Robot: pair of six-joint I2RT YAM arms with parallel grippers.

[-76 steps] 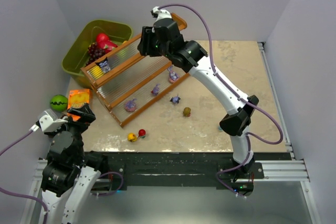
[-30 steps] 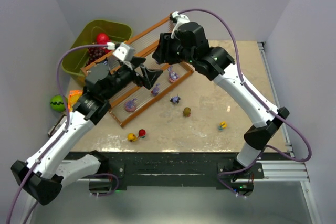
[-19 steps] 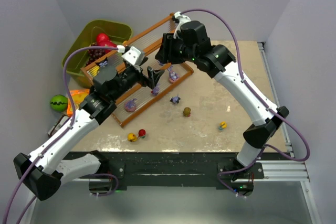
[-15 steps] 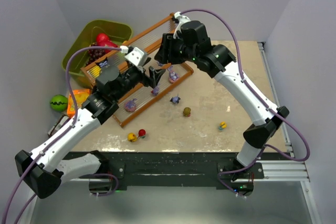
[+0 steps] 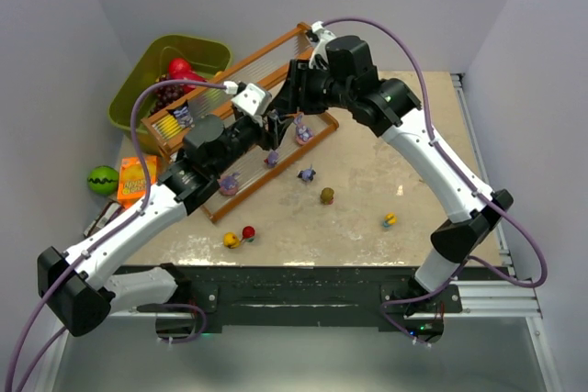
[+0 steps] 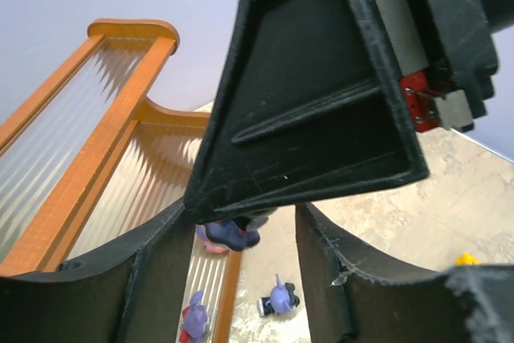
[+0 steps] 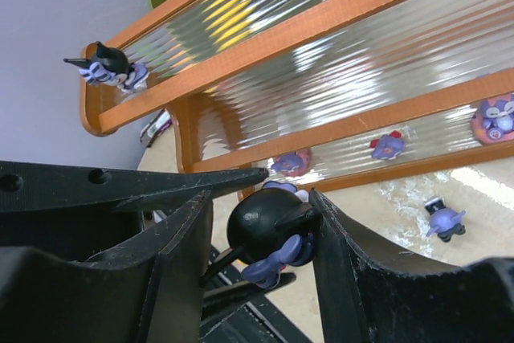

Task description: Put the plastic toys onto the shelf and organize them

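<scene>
right gripper (image 7: 261, 202): pinching the dark blue-black figurine (image 7: 263, 230) by its round black head; purple body hangs below the fingers.
left gripper (image 6: 245, 216): right under the other one, a tip on either side of the same figurine. Jaws part-way spread; can't tell whether they bite it.
held figurine, position: in the air over the right-hand part of the shelf (image 7: 321, 36), above the lowest tier, touching no tier.
shelf: lies diagonally on the table (image 5: 395, 144), high side toward the olive bin (image 5: 138, 89).
top tier: one dark striped figurine (image 5: 182, 115) near the left end.
lowest tier: left bunny (image 5: 228, 184), middle bunny (image 5: 273, 159), right bunny (image 5: 303, 133), all purple/pink, spaced apart.
loose on table: purple-and-dark figurine (image 5: 307, 173) just off the shelf front; olive round one (image 5: 327, 196) near it; yellow one (image 5: 390, 220) well to the right; small yellow toy (image 5: 231, 240) beside red round toy (image 5: 248, 232), near the front edge.
left of the shelf: green striped ball (image 5: 103, 179), orange packet (image 5: 138, 176).
</scene>
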